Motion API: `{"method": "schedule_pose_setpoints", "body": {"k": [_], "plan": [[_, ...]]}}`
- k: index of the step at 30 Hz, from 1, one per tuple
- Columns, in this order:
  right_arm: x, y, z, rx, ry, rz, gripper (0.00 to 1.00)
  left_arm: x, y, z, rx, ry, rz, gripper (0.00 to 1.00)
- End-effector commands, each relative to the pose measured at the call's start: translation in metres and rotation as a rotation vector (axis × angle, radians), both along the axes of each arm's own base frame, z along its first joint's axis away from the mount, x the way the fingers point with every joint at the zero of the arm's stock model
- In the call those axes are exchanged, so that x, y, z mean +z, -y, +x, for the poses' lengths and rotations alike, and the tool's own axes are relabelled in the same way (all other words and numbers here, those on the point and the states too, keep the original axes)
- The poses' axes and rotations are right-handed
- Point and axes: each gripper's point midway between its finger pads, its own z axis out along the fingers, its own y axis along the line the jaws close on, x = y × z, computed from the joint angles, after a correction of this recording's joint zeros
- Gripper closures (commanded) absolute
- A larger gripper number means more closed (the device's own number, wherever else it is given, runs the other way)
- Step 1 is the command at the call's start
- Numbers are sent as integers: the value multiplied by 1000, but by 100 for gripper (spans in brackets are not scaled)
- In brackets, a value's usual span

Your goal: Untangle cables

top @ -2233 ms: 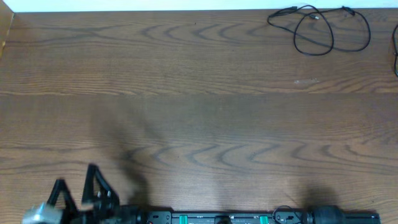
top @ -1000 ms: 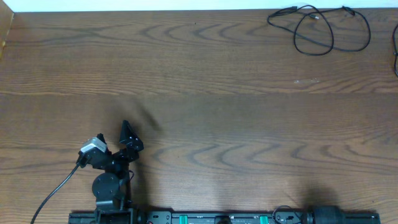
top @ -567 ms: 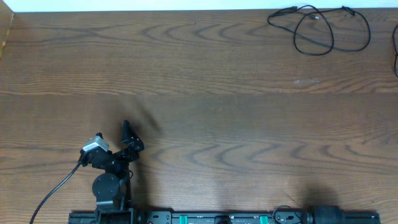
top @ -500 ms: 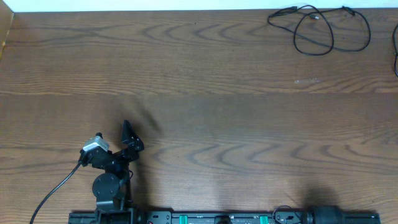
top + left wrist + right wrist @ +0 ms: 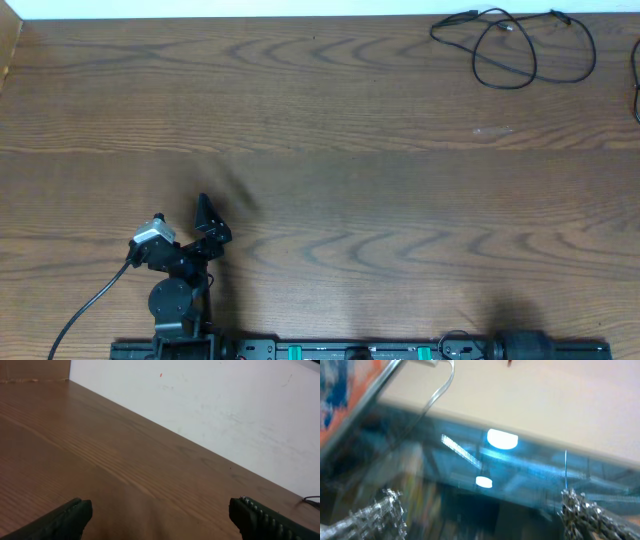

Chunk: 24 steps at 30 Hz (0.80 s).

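Cables (image 5: 512, 48) lie in loose black loops at the far right corner of the table (image 5: 330, 140), seen whole only from overhead. Another dark cord (image 5: 637, 100) is cut off by that view's right edge. The left wrist view catches just a sliver of black cord (image 5: 312, 500) at its right border, below a pale wall (image 5: 210, 405). Left gripper (image 5: 160, 522), low at the near left, stands wide open and empty, its fingers (image 5: 67, 519) far apart above the wood. Right gripper (image 5: 482, 512) shows only in its own blurred view, tilted toward lights (image 5: 502, 439), spread wide with nothing between; overhead it cannot be made out. Left gripper and Cables sit well apart, a long stretch of wood grain between them.
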Motion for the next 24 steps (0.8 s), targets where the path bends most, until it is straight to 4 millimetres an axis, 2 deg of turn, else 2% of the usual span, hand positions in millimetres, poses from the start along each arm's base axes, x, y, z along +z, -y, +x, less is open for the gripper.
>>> {"method": "schedule_pose_setpoints", "body": {"k": [1,4,7,10,12,14,15,16,24], "plan": [[5,-3,-2,-7,44,-10,1,-19,-2,0,7,-54,22,6],[9,-3,1,-7,66,-10,1,-19,-2,0,7,-54,22,6],[10,-3,14,-8,63,-9,1,-19,-2,0,7,-54,22,6],[3,-3,43,-7,20,-9,1,-19,-2,0,7,-54,22,5],[-7,-3,69,-7,-40,-9,1,-19,-2,0,7,-54,22,5],[-19,-3,96,-6,-106,-10,1,-19,-2,0,7,-54,22,5],[-35,-3,122,-5,-179,-9,1,-19,-2,0,7,-54,22,6],[-44,-3,137,-5,-220,-9,1,-19,-2,0,7,-53,22,6],[-129,-3,238,28,-510,30,1,-19,-2,0,7,-54,22,6]]}}
